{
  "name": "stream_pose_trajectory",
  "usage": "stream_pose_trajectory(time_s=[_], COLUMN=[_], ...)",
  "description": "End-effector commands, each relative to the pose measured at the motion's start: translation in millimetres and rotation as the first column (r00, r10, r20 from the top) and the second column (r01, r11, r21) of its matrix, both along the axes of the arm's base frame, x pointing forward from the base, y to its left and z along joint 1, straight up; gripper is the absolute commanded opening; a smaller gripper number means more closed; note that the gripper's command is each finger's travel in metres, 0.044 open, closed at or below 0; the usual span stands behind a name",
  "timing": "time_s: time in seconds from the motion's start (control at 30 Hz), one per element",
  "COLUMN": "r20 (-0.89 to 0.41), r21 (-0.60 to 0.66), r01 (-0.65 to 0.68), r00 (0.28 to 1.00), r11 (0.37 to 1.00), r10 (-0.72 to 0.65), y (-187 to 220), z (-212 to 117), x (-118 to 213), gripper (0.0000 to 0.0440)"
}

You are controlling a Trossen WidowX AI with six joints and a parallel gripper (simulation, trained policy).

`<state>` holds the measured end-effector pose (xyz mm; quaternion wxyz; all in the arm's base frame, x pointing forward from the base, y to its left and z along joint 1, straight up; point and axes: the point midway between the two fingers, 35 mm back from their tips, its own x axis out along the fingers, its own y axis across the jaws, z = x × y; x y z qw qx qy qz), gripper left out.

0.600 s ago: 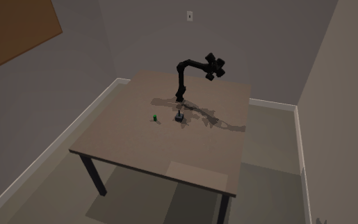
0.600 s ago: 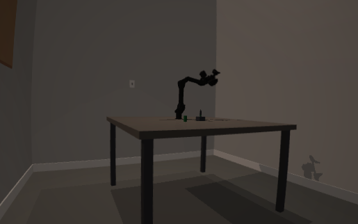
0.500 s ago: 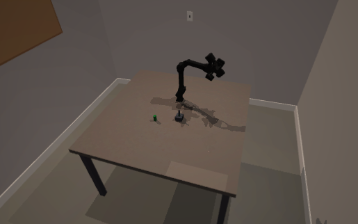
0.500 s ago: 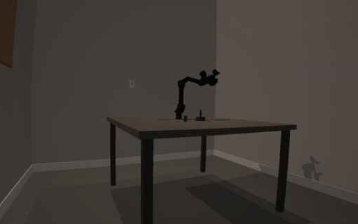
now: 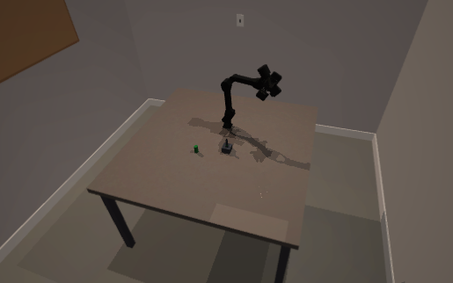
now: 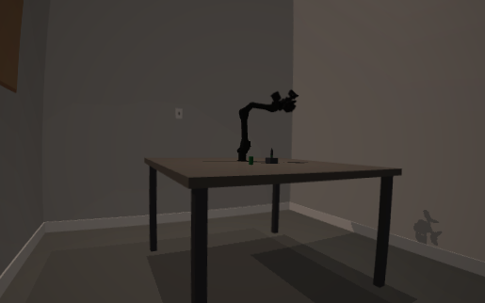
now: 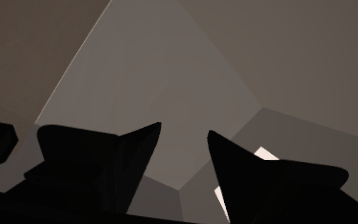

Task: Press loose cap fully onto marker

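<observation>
In the top view, the block (image 5: 227,148) (image 6: 271,160) sits on the desk (image 5: 172,176) (image 6: 279,178), well in from every edge. The marker (image 5: 226,141) (image 6: 271,153) stands upright in it. The cap (image 5: 196,149) (image 6: 250,160) rests on the desk to the block's left, apart from it, nearer the left edge. Behind the block, toward the far edge, stands the foot of the arm (image 5: 228,98) (image 6: 244,127). The tool (image 5: 273,83) (image 6: 291,101) (image 7: 185,127) hangs well above the desk, right of the foot. Beyond the far edge, a socket (image 5: 240,20) (image 6: 179,113) sits on the wall.
</observation>
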<state>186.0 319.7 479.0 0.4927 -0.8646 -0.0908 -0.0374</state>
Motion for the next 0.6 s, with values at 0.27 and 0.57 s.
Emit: stream_pose_trajectory(time_s=[0.27, 0.57], r20=[0.018, 0.016], r21=[-0.01, -0.033], r01=[-0.028, -0.044], r00=[0.999, 0.999], r11=[1.0, 0.998], r10=[0.028, 0.045], y=[-16, -28], z=[22, 30], x=[16, 27], gripper=[0.0284, 0.0306])
